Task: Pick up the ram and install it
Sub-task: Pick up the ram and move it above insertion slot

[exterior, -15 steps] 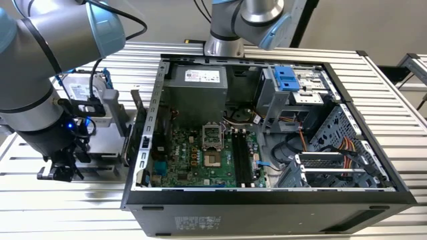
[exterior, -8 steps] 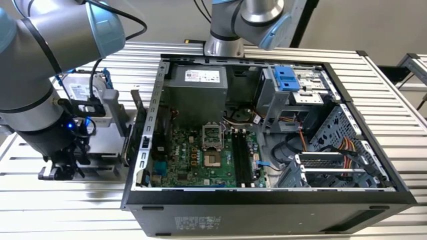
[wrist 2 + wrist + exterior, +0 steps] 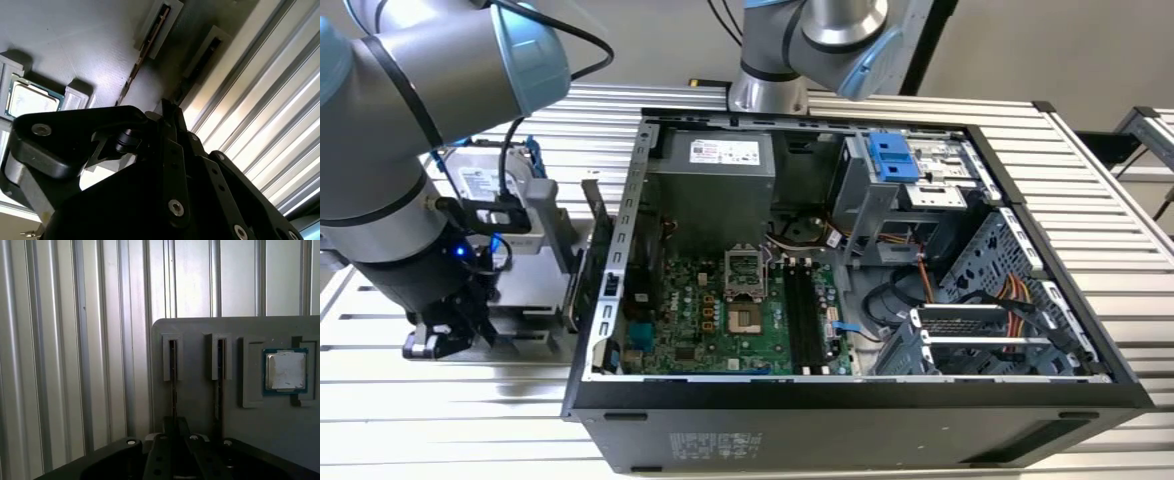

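- Ram (image 3: 172,375) stands on edge in a slot of a grey holder (image 3: 200,405), in the slot closest to the holder's rim.
- Second stick (image 3: 219,372) stands in the neighbouring slot, parallel to the ram and apart from it.
- Chip (image 3: 285,371) lies flat in a square recess past the second stick, on the side away from the rim.
- Holder rests on a ribbed metal table (image 3: 75,350).
- Claw (image 3: 175,432) sits in line with the ram, right at its near end. It is clenched; whether it touches the ram cannot be told.
- In the exterior view, the arm (image 3: 400,200) reaches down onto the holder at about 9 o'clock from the open case (image 3: 854,425).
- Drive (image 3: 491,185) in a blue frame stands at the holder's 12 o'clock end in that view.
- Board (image 3: 707,310) lies in the case, with long dark sockets (image 3: 803,320) toward its 3 o'clock edge.
- Another arm's base (image 3: 771,90) stands at the case's 12 o'clock.
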Robot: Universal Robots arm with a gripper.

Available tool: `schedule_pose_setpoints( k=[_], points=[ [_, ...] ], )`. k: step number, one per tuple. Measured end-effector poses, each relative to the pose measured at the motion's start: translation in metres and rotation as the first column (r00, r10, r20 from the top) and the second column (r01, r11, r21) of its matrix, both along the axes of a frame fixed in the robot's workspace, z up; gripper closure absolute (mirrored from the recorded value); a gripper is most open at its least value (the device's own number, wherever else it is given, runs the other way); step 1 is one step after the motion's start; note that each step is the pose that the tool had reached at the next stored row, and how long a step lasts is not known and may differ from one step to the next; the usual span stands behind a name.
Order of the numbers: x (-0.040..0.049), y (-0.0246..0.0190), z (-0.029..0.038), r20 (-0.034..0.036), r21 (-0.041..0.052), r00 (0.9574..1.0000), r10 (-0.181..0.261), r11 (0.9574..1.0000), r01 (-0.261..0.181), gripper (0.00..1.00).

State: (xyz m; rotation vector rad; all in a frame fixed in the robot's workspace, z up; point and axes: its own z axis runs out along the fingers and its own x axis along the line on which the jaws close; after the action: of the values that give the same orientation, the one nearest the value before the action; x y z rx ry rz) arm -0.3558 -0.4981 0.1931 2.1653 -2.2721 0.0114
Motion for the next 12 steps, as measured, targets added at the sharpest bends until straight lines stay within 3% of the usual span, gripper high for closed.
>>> schedule_pose_setpoints(
  k=[12],
  points=[
    [0.0, 0.0, -0.0003, -0.0001, 0.0014, 1.0, 0.0, 1.0, 0.0, 1.0]
  ],
)
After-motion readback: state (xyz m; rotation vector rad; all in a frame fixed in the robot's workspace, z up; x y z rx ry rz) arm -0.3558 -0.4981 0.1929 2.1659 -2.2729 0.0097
